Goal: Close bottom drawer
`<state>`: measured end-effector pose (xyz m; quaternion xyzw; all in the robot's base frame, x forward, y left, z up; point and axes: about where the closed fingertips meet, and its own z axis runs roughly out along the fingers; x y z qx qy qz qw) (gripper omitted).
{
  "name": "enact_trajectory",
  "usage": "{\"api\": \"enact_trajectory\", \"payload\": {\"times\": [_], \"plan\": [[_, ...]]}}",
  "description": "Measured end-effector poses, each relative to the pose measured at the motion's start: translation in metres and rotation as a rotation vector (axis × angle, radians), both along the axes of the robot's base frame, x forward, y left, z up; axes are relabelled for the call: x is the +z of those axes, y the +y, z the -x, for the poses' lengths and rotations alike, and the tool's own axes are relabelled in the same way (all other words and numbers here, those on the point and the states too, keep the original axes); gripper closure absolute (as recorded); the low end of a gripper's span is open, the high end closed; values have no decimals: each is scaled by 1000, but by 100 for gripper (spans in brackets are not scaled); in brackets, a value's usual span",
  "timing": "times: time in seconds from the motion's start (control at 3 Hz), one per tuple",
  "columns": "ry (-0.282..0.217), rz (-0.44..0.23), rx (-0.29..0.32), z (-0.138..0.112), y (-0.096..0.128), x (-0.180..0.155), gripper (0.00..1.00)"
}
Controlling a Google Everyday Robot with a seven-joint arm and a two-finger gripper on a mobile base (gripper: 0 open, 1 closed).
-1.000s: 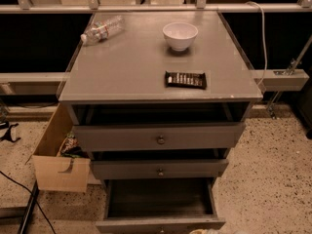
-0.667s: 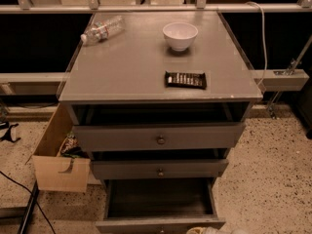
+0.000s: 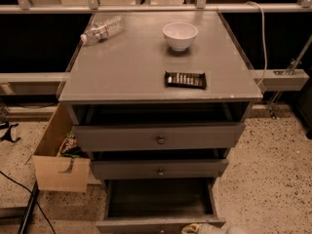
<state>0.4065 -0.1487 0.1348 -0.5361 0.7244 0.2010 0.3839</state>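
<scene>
Since bottom drawer sits far out, push front squarely, straight back; end effector at near edge, grip state: cannot tell.

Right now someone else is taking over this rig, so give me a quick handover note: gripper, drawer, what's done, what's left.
Gripper: barely in view at the bottom edge of the picture, right beside the drawer's front panel; contact unclear.
Bottom drawer: pulled well out, its inside exposed.
Done: nothing to show; the drawer is not closed.
Left: likely press on the front panel and push it all the way in.
</scene>
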Motion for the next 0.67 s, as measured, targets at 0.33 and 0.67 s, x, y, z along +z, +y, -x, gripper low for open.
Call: {"api": "enact_trajectory", "payload": {"times": [0.33, 0.67], "plan": [[-35, -11, 4, -7, 5, -3, 100], [-88, -22, 2, -19, 10, -7, 100]]}}
